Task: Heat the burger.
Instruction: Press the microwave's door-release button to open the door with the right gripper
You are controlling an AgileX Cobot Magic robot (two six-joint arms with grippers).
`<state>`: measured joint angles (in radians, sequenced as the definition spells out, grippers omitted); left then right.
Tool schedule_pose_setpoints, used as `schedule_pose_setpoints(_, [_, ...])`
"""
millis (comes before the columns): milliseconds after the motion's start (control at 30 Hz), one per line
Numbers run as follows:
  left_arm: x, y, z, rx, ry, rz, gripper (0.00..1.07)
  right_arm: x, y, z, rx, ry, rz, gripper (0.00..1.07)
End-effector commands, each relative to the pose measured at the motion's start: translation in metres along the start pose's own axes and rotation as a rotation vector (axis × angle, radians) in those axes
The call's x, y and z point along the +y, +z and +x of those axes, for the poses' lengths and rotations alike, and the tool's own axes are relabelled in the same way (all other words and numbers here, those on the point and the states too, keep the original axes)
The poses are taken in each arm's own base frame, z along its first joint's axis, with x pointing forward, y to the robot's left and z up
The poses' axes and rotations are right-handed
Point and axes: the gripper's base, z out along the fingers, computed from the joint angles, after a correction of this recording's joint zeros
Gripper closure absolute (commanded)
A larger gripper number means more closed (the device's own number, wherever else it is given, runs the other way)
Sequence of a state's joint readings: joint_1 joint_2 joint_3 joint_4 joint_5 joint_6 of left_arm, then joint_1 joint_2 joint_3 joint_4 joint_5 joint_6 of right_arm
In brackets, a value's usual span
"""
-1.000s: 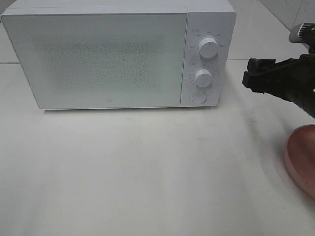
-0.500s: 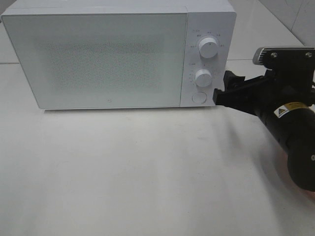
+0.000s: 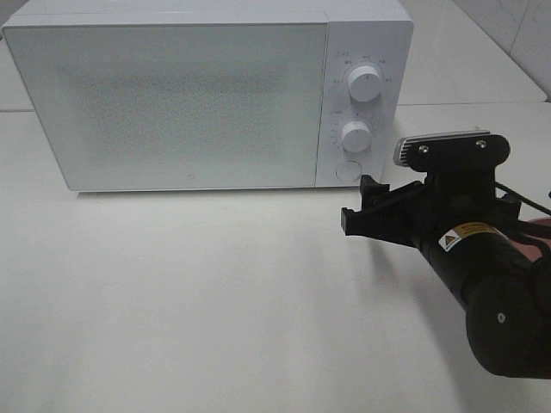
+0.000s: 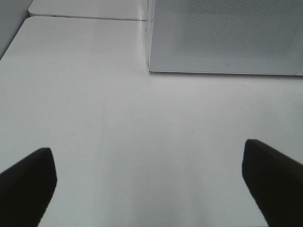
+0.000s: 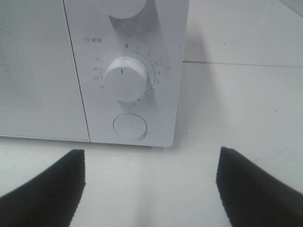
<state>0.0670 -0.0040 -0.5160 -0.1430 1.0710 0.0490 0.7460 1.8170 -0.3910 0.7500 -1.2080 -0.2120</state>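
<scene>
Right gripper [image 3: 360, 207], jaws spread and empty, hangs near the round door button [image 3: 348, 170] of the shut microwave [image 3: 172, 103], burger in no view; an off-centre push could strike the lower dial [image 3: 355, 135] or shove the microwave back across the table [image 3: 215, 301].

The big white box-shaped microwave oven [image 3: 172, 103] stands at the back of the table [image 3: 172, 301]. Its door is shut. Two round knobs [image 3: 365, 83] sit beside the door.
</scene>
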Motion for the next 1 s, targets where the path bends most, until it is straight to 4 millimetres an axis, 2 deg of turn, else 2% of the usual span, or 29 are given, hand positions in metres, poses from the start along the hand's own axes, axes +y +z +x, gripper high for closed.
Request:
schedule_pose_setpoints(33, [-0.0003,-0.0026,0.0015,-0.019,0.003,0.005,0.07,-0.0026,-0.0018,-0.0141,-0.179,-0.009,0.039,0.32])
schedule_pose_setpoints(233, [-0.0003,-0.0026,0.0015,-0.019,0.003,0.005,0.07,-0.0025,-0.0018,-0.0139,-0.177,-0.007,0.037,0.32])
schedule_pose_setpoints(400, [-0.0003,-0.0026,0.0015,-0.019,0.003,0.005,0.07,-0.0023,-0.0017,-0.0137,-0.177,0.094,0.026,0.32])
schedule_pose_setpoints(467, [-0.0003,-0.0026,0.0015,-0.019,0.003,0.005,0.07,-0.0023,-0.0017,-0.0137,-0.178,0.258,0.011,0.32])
schedule_pose_setpoints(533, [-0.0003,-0.0026,0.0015,-0.019,0.003,0.005,0.07,-0.0022,-0.0017,-0.0135,-0.177,0.314,0.006,0.32])
schedule_pose_setpoints(567, [-0.0003,-0.0026,0.0015,-0.019,0.003,0.005,0.07,-0.0022,-0.0017,-0.0135,-0.178,0.43,-0.004,0.33])
schedule_pose_setpoints(633, [-0.0003,-0.0026,0.0015,-0.019,0.003,0.005,0.07,-0.0022,-0.0017,-0.0134,-0.177,0.492,-0.01,0.33])
schedule_pose_setpoints(667, [-0.0003,-0.0026,0.0015,-0.019,0.003,0.005,0.07,-0.0021,-0.0016,-0.0131,-0.173,0.603,-0.019,0.34])
schedule_pose_setpoints(767, [-0.0003,-0.0026,0.0015,-0.019,0.003,0.005,0.07,-0.0021,-0.0016,-0.013,-0.172,0.663,-0.024,0.35])
schedule_pose_setpoints(833, [-0.0003,-0.0026,0.0015,-0.019,0.003,0.005,0.07,-0.002,-0.0015,-0.0123,-0.163,0.864,-0.04,0.41])
schedule_pose_setpoints(933, [-0.0003,-0.0026,0.0015,-0.019,0.003,0.005,0.07,-0.002,-0.0015,-0.0123,-0.162,0.906,-0.044,0.43])
schedule_pose_setpoints(1000, [-0.0003,-0.0026,0.0015,-0.019,0.003,0.005,0.07,-0.0019,-0.0015,-0.0123,-0.159,1.104,-0.062,0.51])
